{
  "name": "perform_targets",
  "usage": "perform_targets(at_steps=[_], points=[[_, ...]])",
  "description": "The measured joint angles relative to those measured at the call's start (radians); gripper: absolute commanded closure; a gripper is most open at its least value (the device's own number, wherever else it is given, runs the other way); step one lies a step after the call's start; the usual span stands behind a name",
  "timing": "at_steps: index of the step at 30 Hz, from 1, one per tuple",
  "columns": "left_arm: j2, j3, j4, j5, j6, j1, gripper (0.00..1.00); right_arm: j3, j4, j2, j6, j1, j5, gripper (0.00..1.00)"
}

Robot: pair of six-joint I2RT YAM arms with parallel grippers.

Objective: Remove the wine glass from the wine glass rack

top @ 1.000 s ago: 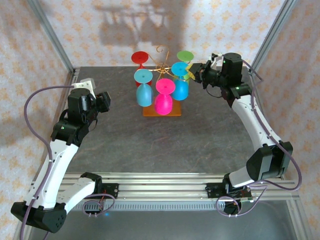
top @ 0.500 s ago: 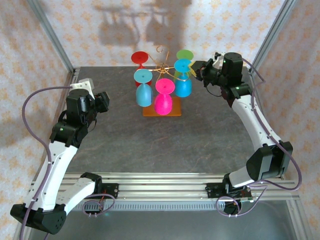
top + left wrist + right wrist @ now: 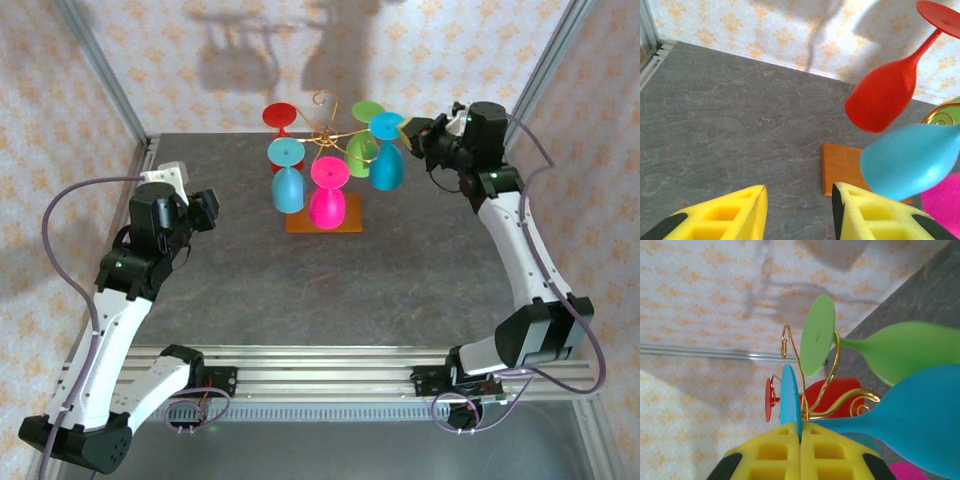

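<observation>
L claw (image 3: 799,196) open; red glass (image 3: 880,97), blue glass (image 3: 910,160) above rack base (image 3: 840,167).

The teal wine glass (image 3: 387,168) hangs bowl-down, foot uppermost, slightly tilted, just right of the upright wine glass rack (image 3: 322,137) (gold wire, scrolled arms, orange-brown wooden base).

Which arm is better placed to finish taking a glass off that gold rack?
Right: the right fingers are shut on the teal glass by its foot, beside the rack; the left fingers hang open, touching nothing.
</observation>
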Motion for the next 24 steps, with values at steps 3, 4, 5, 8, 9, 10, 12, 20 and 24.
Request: perform_targets(at_steps=[3,4,5,8,9,10,12,20,24], points=[[0.0,-0.001,-0.002,0.036,0.0,0.0,0.6,0.0,-0.052,-0.037,-0.029,-0.025,0.007,1.0],[0.002,-0.002,-0.003,0.05,-0.001,0.0,0.6,0.0,-0.071,-0.05,-0.042,-0.029,0.011,1.0],[0.002,-0.002,-0.005,0.068,-0.002,0.0,0.6,0.0,-0.093,-0.063,-0.054,-0.031,0.016,1.0],[0.007,-0.002,-0.017,0.112,-0.013,0.0,0.6,0.0,-0.158,-0.101,-0.091,-0.031,0.03,1.0],[0.009,-0.002,-0.022,0.124,-0.02,0.0,0.6,0.0,-0.178,-0.114,-0.102,-0.031,0.035,1.0],[0.011,-0.002,-0.028,0.135,-0.026,0.0,0.6,-0.002,-0.199,-0.128,-0.114,-0.031,0.043,1.0],[0.013,-0.002,-0.036,0.154,-0.038,0.0,0.61,-0.008,-0.236,-0.158,-0.14,-0.031,0.056,1.0],[0.017,0.009,-0.081,0.204,-0.052,-0.013,0.57,-0.199,-0.299,-0.322,-0.238,-0.031,0.06,1.0],[0.023,0.02,-0.127,0.217,-0.045,-0.034,0.56,-0.308,-0.349,-0.412,-0.297,-0.026,0.051,1.0]])
